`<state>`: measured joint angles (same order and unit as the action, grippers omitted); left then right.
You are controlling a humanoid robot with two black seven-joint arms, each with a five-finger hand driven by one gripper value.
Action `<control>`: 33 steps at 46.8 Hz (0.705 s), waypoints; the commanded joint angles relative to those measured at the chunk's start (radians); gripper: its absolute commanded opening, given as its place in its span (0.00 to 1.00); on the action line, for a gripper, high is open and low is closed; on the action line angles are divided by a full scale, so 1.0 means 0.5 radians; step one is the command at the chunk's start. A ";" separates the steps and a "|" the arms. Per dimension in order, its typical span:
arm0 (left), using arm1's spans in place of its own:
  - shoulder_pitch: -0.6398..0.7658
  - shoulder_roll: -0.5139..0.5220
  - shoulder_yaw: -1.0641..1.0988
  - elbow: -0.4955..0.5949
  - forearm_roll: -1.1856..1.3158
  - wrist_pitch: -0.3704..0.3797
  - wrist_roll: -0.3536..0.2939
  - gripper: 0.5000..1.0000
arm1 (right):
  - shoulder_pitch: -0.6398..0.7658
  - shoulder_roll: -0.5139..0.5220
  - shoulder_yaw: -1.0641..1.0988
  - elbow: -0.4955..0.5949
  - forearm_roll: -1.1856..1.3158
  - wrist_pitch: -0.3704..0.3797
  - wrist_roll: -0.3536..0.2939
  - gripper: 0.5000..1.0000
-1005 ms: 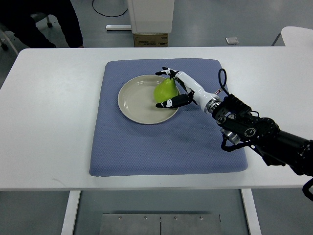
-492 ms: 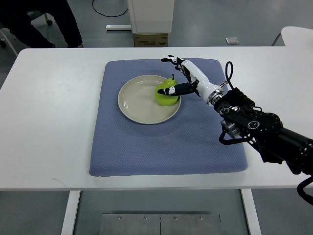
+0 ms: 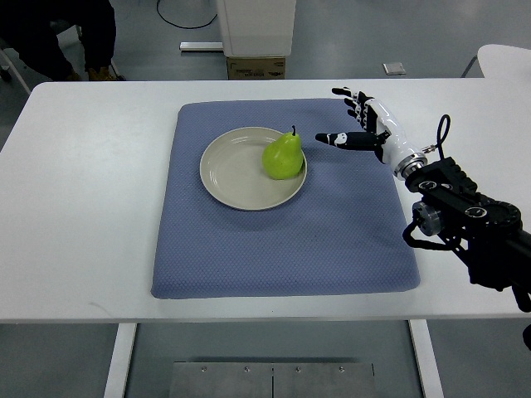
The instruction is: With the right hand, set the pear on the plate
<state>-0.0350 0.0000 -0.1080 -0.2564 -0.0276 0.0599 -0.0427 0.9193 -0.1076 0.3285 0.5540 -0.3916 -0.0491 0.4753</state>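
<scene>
Green pear [image 3: 283,155], stem up, standing on the right part of the cream plate [image 3: 228,170], close to the rim but inside it; no contact with anything but the plate, as far as can be told; plate itself resting on the blue mat [image 3: 282,240], toward the mat's upper middle; mat spread on the white table [image 3: 91,191].

To the right of the pear, well clear of it, the right hand [image 3: 358,120], over the mat's upper right corner; fingers spread and released, grasping nothing; thumb pointing back toward the fruit, other fingers fanned upward in the picture; black forearm running off to the lower right edge. Left hand nowhere in the picture.

Judged from this layout: placement done, pear delivered and let go; seems stable, upright, no sign of tipping. Left over, at most, pulling the arm away to a resting pose; nothing further needed on the fruit itself. One small concern: position near the plate's right rim rather than its centre, so a knock could roll it onto the mat.

Beyond the table's far edge, a white cabinet base [image 3: 255,25] and a cardboard box [image 3: 255,68] on the grey floor; a person's legs [image 3: 62,37] at the upper left corner.
</scene>
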 commanded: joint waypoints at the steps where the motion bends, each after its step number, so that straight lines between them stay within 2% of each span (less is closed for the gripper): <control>1: -0.001 0.000 0.001 0.000 0.000 0.000 -0.001 1.00 | -0.004 -0.009 0.058 0.003 0.068 0.003 -0.030 1.00; 12: -0.001 0.000 -0.002 0.000 0.000 0.000 -0.001 1.00 | -0.108 -0.003 0.515 0.030 0.157 0.000 -0.266 1.00; 25: -0.001 0.000 -0.002 0.000 0.000 0.000 -0.001 1.00 | -0.237 -0.006 0.907 0.036 0.157 -0.006 -0.254 1.00; 33: -0.001 0.000 0.001 0.000 0.000 0.000 -0.001 1.00 | -0.271 -0.009 0.960 0.036 0.151 -0.006 -0.217 1.00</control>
<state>-0.0347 0.0000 -0.1080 -0.2563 -0.0276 0.0599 -0.0426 0.7894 -0.1104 0.8073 0.5714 -0.3141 -0.0522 0.3562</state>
